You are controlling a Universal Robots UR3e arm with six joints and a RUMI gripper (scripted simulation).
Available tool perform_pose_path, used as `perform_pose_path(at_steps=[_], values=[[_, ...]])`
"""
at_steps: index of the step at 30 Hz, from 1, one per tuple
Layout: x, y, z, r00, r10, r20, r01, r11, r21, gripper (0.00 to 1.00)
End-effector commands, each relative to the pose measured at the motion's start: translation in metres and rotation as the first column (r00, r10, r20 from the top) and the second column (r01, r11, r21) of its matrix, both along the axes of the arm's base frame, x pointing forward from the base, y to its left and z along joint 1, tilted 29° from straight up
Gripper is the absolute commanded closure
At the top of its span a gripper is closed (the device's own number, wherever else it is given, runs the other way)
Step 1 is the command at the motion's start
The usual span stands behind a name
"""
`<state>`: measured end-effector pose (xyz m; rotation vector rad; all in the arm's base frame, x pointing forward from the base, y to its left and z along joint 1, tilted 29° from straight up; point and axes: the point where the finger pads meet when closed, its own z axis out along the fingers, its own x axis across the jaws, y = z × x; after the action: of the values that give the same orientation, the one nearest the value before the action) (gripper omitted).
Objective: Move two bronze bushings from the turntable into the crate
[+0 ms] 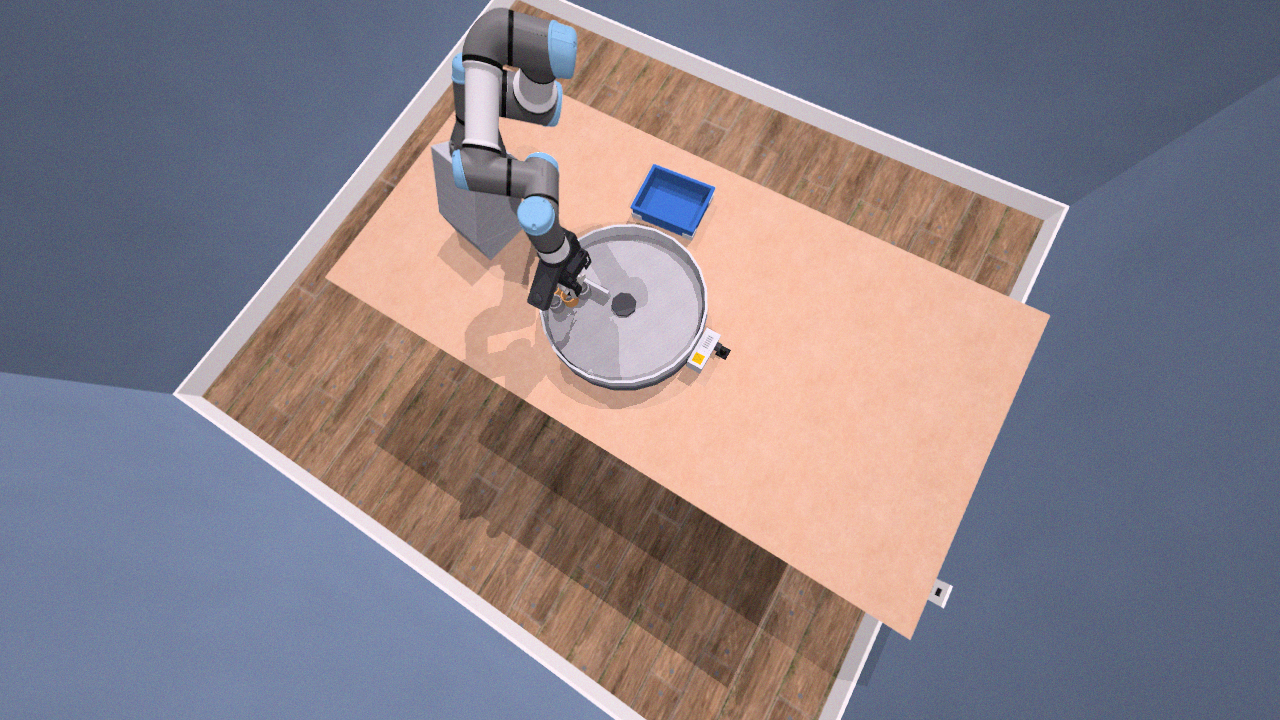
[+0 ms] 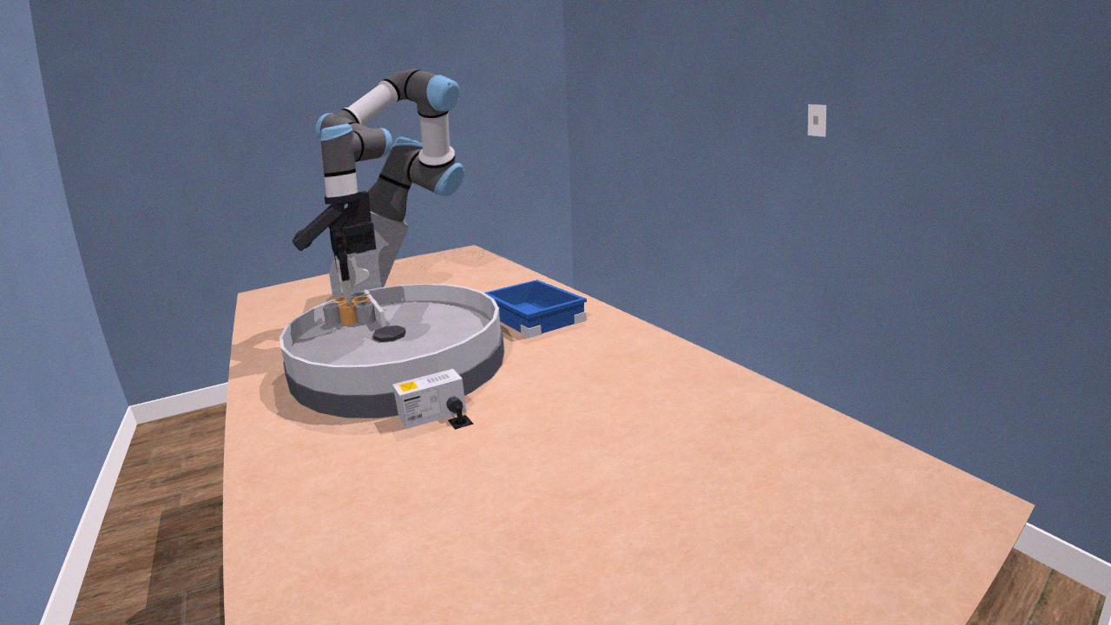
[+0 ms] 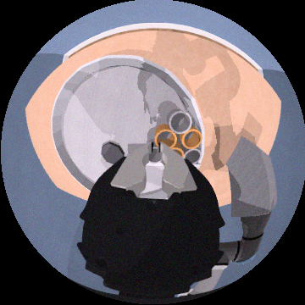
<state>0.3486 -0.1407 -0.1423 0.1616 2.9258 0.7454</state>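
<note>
A cluster of bushings stands by the rim of the grey turntable [image 2: 392, 342], next to a white fin. In the wrist view there are a bronze bushing [image 3: 165, 137], a second bronze one [image 3: 191, 138] and a third partly hidden behind my fingers. There are also a grey bushing [image 3: 180, 120] and another grey one [image 3: 192, 156]. My gripper [image 3: 156, 142] is shut and empty, and hangs a little above the cluster [image 2: 348, 311], pointing down. The blue crate [image 2: 535, 305] stands empty beside the turntable's far side.
A black hub [image 2: 388, 333] sits at the turntable's centre. A white control box [image 2: 427, 396] with a knob is fixed to the turntable's front. The arm's grey pedestal [image 1: 474, 201] stands behind the turntable. The turntable has a raised rim.
</note>
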Motion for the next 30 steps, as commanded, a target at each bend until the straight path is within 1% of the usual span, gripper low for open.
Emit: perform_pose_path(at_steps=[1,7,18,30], values=[[0.000,-0.001,0.000,1.000,-0.001,0.001,0.001,1.000,-0.002,0.95],[0.001,0.000,-0.002,1.000,-0.001,0.001,0.001,1.000,-0.002,0.95],[0.003,0.009,-0.018,1.000,-0.001,0.001,0.001,1.000,-0.002,0.95],[0.004,0.010,-0.021,1.000,-0.001,0.001,0.001,1.000,-0.002,0.95]])
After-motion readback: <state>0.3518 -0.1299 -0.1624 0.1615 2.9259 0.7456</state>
